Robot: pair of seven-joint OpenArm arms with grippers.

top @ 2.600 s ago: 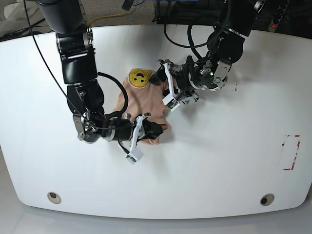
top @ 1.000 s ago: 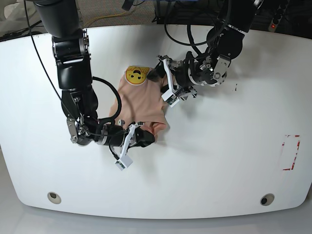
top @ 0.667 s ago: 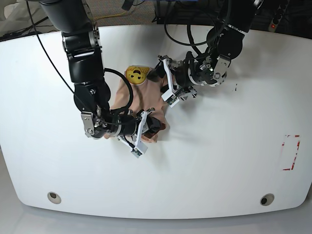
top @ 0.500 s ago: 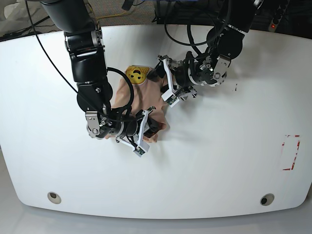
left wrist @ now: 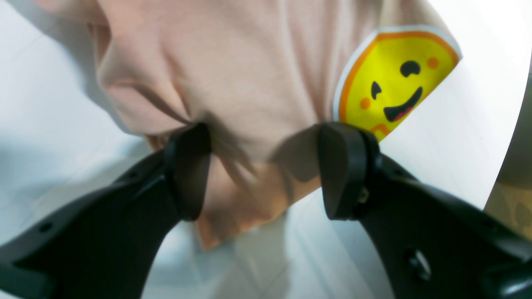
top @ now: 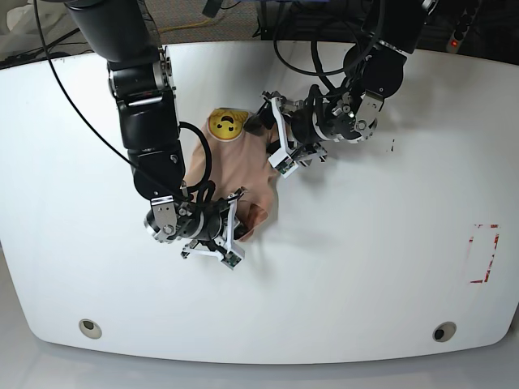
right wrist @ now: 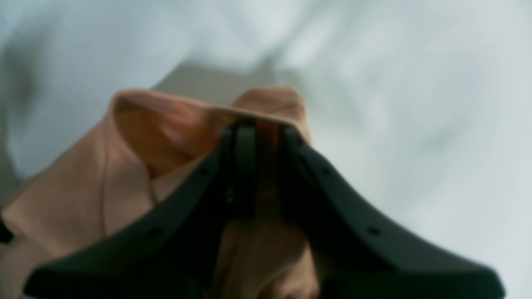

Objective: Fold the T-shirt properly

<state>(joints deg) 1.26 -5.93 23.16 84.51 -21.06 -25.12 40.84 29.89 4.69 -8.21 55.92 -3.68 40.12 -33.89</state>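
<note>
The peach T-shirt (top: 235, 166) lies bunched at the middle of the white table (top: 365, 267), with its yellow bear-face print (top: 227, 126) at the far end. My left gripper (top: 276, 139) is open at the shirt's right edge. In the left wrist view its fingers (left wrist: 187, 166) straddle a fold of the shirt (left wrist: 232, 83), next to the print (left wrist: 395, 87). My right gripper (top: 233, 231) is at the shirt's near edge. In the blurred right wrist view it (right wrist: 266, 128) is shut on a raised fold of the shirt (right wrist: 166, 128).
A red marked rectangle (top: 484, 253) is at the table's right side. Two round holes (top: 90, 328) (top: 443, 331) sit near the front edge. Cables hang behind the table's far edge.
My right arm has swung from the left toward the middle and turned, carrying the shirt's near edge with it. The shirt is more bunched. My left gripper has barely moved.
</note>
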